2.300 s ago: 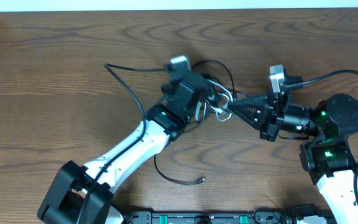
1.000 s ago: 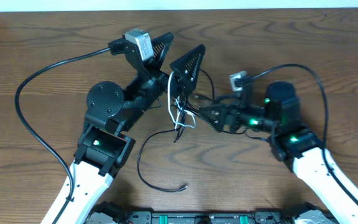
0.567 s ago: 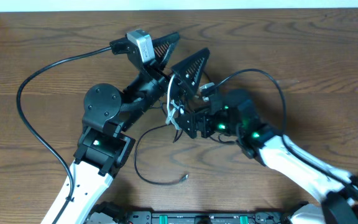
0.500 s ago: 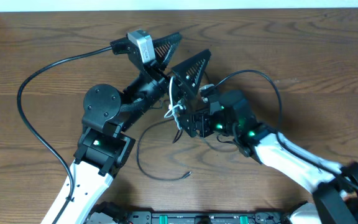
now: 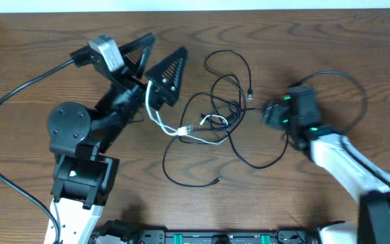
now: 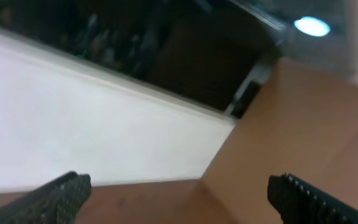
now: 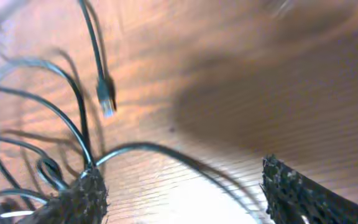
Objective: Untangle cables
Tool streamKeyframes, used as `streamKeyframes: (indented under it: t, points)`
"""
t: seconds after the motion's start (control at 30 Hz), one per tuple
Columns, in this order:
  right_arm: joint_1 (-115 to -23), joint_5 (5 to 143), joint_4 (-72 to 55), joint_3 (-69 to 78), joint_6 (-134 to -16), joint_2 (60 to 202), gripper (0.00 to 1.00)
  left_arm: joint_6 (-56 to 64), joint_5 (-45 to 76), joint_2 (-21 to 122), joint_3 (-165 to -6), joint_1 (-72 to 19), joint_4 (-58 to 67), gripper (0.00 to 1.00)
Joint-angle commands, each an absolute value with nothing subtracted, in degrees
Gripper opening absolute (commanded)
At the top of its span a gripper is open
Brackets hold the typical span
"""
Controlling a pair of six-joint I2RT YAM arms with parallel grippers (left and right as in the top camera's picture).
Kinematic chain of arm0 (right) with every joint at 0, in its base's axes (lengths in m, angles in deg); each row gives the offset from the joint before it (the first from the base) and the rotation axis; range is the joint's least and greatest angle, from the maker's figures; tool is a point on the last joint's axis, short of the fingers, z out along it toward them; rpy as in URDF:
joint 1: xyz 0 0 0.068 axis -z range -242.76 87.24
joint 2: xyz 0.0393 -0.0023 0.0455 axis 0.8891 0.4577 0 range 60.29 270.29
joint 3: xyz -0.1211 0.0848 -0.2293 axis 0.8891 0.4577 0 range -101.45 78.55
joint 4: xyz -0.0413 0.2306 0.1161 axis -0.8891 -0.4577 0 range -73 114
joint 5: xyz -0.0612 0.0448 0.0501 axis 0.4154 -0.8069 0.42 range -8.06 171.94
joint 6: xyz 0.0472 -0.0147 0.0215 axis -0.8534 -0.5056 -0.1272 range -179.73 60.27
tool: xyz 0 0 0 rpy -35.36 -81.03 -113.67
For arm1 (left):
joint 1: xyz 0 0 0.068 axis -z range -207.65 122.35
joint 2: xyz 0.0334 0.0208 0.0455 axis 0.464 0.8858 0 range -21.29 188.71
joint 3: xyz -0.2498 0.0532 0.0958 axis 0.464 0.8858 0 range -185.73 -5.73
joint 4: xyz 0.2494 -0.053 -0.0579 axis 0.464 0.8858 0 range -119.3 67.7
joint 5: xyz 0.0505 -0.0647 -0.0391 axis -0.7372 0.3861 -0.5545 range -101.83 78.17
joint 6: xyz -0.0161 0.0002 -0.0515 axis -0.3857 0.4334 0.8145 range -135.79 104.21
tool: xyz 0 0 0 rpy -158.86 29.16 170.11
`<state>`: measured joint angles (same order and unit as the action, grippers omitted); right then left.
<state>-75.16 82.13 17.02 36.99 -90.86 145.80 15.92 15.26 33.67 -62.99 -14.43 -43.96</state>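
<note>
The cables (image 5: 217, 116) lie as a loose tangle of thin black loops mid-table, with a white cable (image 5: 170, 127) running from the knot up toward my left gripper (image 5: 168, 43). That gripper is raised and tilted up, wide open; the left wrist view shows nothing between the fingers of the left gripper (image 6: 179, 200). The white cable touches it. My right gripper (image 5: 266, 114) sits just right of the tangle, open. In the right wrist view a black cable (image 7: 166, 152) crosses the table between the fingers of the right gripper (image 7: 185, 199), beside a small plug (image 7: 106, 99).
A thick black robot wire (image 5: 12, 102) arcs over the table's left side. A loose black cable end (image 5: 217, 179) lies near the front. The right arm's own wire (image 5: 347, 85) loops at the right. A white wall edge (image 5: 195, 5) borders the far side of the table.
The right arm has drawn back to the right, away from the bundle, and the left gripper has shifted left. The cables, bunched between the grippers before, now lie spread on the table.
</note>
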Motion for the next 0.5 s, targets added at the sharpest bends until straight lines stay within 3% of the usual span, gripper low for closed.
streamKeyframes:
  t: [0.0,0.17,0.23,0.33,0.37,0.43,0.47]
  points:
    - [-71.1,78.8,14.7,36.6,-85.5,138.5,0.86,16.4,16.1,34.1,-64.1,-17.3,-40.0,0.98]
    - [-71.5,50.1,15.8,36.6,-76.3,134.1,0.89,16.4,16.1,35.9,-64.1,-18.0,-36.6,0.98]
    - [-73.0,42.0,15.6,36.6,-74.1,134.5,0.82,16.4,16.1,36.7,-64.1,-18.0,-36.4,0.98]
    - [-76.4,39.6,11.9,36.7,-76.9,135.7,0.59,16.4,16.0,37.2,-64.1,-18.0,-36.4,0.98]
    - [-77.2,39.7,11.0,36.7,-79.3,136.1,0.58,16.4,16.0,37.2,-64.1,-18.0,-36.4,0.98]
    - [-79.1,39.9,9.7,36.7,-89.6,137.7,0.71,16.4,16.0,37.3,-64.1,-18.0,-36.4,0.98]
    - [-79.8,39.9,9.6,36.7,-95.0,138.5,0.72,16.4,16.0,37.3,-64.1,-18.0,-36.4,0.98]
